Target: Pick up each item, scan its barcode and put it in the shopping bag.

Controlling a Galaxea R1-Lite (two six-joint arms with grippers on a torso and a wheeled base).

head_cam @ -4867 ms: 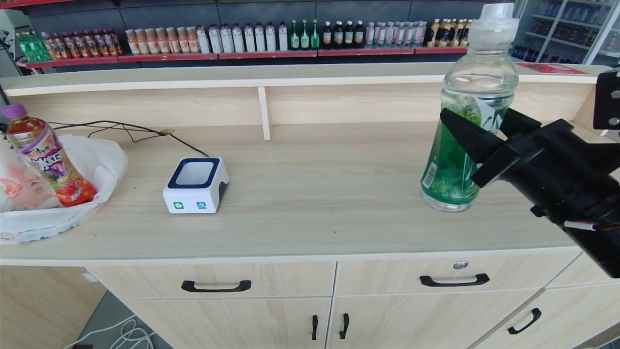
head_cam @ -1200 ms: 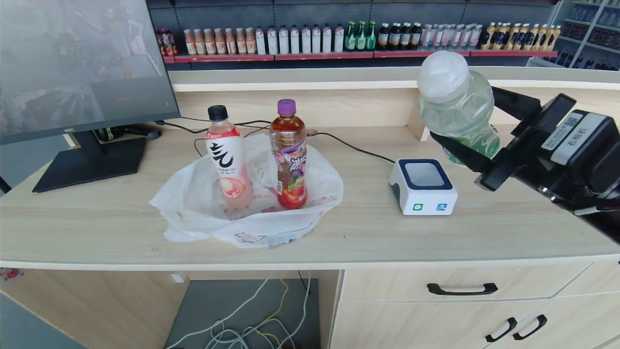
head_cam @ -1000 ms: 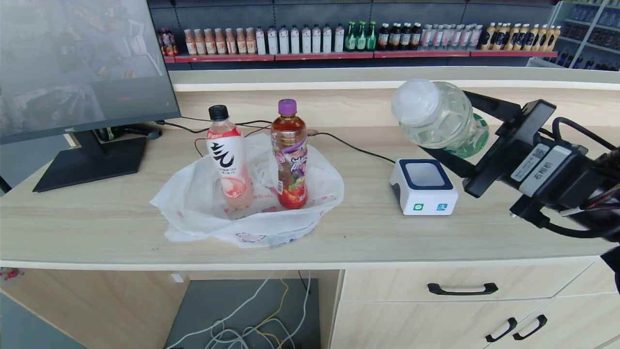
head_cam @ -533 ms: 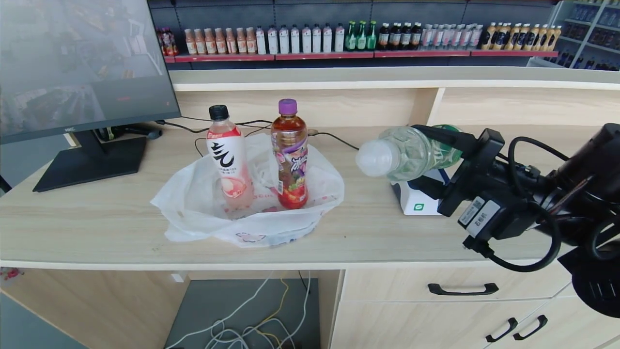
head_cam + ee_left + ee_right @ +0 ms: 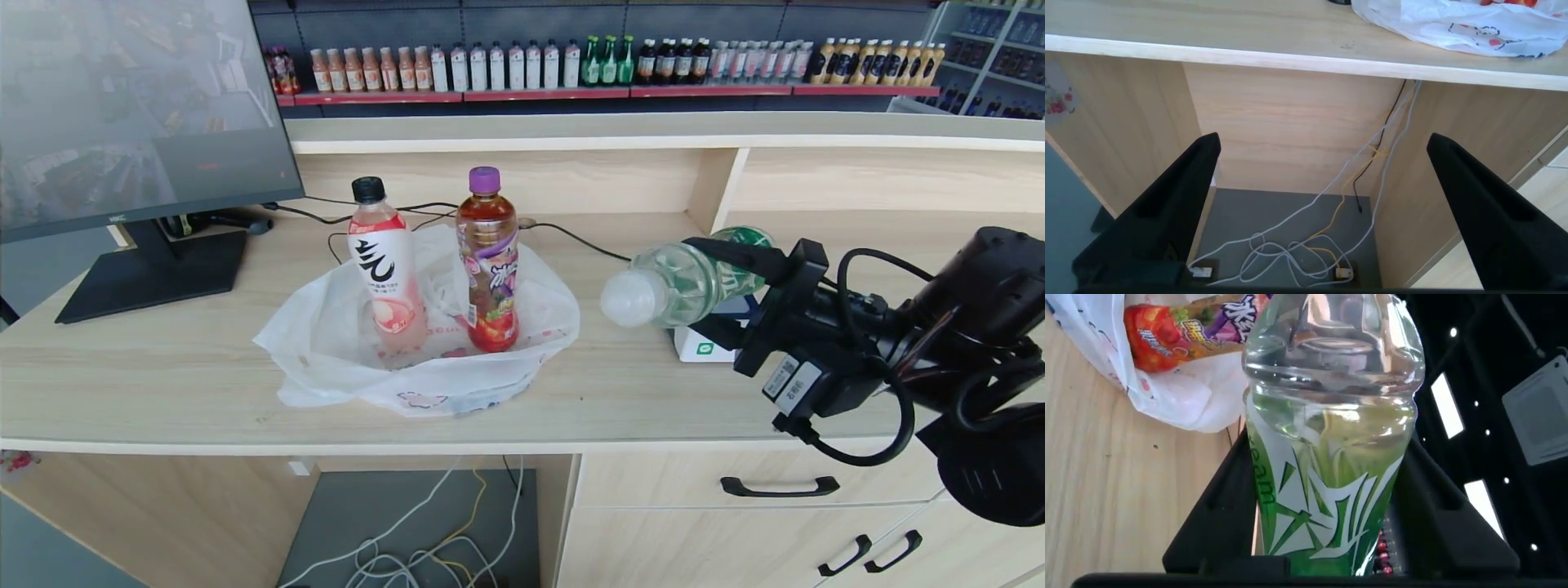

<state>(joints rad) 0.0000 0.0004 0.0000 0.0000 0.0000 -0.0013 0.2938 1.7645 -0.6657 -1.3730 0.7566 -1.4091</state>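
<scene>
Pale wood worktop carries the shopping bag, 2 bottles upright inside it, and the scanner just right of it. Over the scanner the right gripper has its fingers clamped on the green bottle. That bottle's long axis lies nearly level, cap pointing left toward the bag, which sits near. Whether the barcode faces the scanner cannot be told. In front of the worktop, a little above its level, the left gripper is held with fingers spread wide, empty.
</scene>
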